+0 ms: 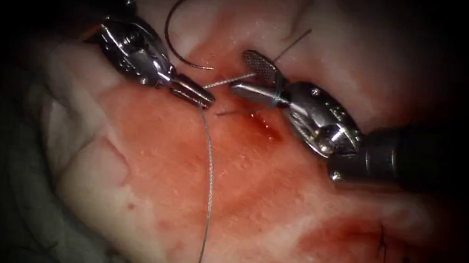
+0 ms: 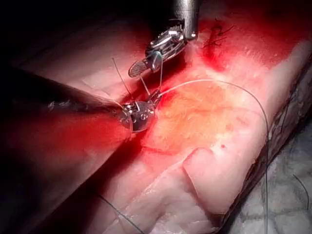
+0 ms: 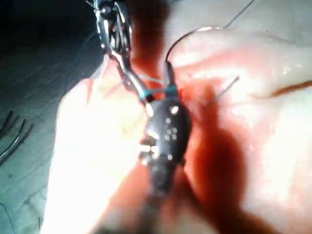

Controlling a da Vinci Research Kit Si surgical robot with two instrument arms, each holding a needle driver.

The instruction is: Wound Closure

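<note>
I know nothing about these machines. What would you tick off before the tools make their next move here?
1. Left tool has a grip: ok, shut on the pale thread.
2. Right tool is free: ok, jaws open and holding nothing; a strand of thread runs between them.
3. Needle located: cannot tell; a dark curve left of the cut looks like it, held by neither tool, and whether it is in the tissue is unclear.
4. Cut closed: not ok, it gapes here.
5. Thread unsnagged: cannot tell.
</note>
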